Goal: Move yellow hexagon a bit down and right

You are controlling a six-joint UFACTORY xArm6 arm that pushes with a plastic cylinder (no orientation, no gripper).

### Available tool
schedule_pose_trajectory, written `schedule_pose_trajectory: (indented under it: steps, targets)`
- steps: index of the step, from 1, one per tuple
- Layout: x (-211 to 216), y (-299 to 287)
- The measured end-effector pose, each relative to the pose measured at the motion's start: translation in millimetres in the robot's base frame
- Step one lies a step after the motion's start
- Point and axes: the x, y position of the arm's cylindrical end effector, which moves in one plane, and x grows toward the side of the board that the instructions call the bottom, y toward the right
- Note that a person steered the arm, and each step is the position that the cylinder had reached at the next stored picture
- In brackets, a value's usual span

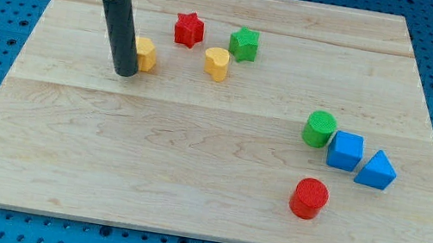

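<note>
The yellow hexagon (pixel 147 54) lies on the wooden board (pixel 193 161) at the upper left. My tip (pixel 125 73) rests on the board just left of the hexagon, touching or nearly touching its left side. The dark rod hides part of the hexagon's left edge.
A red star (pixel 188 29), a green star (pixel 244 44) and a yellow heart-like block (pixel 218 63) lie right of the hexagon. At the right are a green cylinder (pixel 318 128), a blue cube (pixel 345 151), a blue triangle (pixel 378 171) and a red cylinder (pixel 309 197).
</note>
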Motion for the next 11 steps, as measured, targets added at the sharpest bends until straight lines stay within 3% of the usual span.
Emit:
schedule_pose_trajectory:
  steps: [4, 5, 7, 9, 11]
  targets:
    - [-34, 6]
    - [-46, -17]
    - [-102, -20]
    - [-90, 20]
    - [-81, -18]
